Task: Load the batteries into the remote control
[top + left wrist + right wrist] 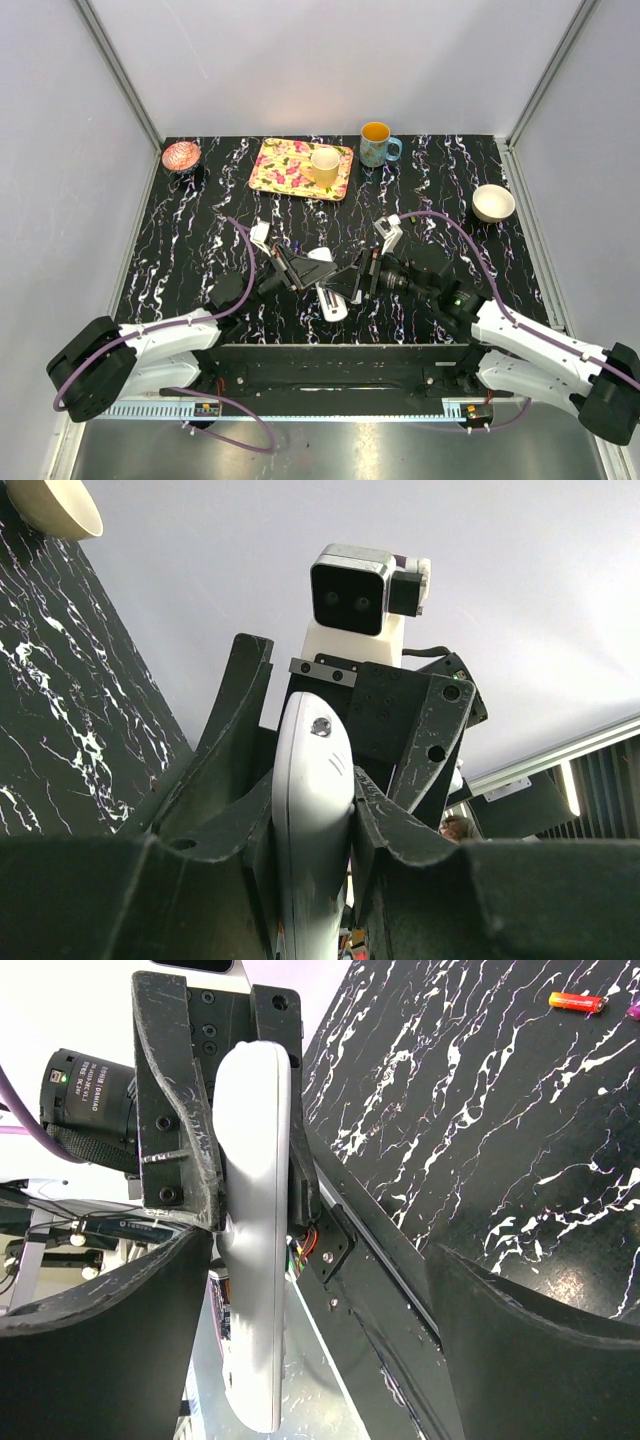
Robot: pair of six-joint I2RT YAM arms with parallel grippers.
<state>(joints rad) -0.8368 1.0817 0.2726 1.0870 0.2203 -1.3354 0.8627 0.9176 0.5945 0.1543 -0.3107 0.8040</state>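
The white remote control (pixel 330 296) is held above the table's front middle, and my left gripper (pixel 306 271) is shut on it. In the left wrist view the remote control (pixel 310 810) is pinched between both fingers. My right gripper (pixel 352 282) faces it from the right and is open. In the right wrist view the remote control (pixel 250 1250) stands between my right gripper's (pixel 310 1360) spread fingers, close to the left finger (pixel 100 1330) and far from the other. A red-orange battery (pixel 577 1001) lies on the black marbled table, apart from both grippers. I cannot make out any other batteries.
At the back stand a pink bowl (pixel 181 155), a floral tray (pixel 282 172) carrying a yellow cup (pixel 324 165), and a blue mug (pixel 376 146). A white bowl (pixel 493 203) sits at the right. Walls close in the table's left, back and right sides.
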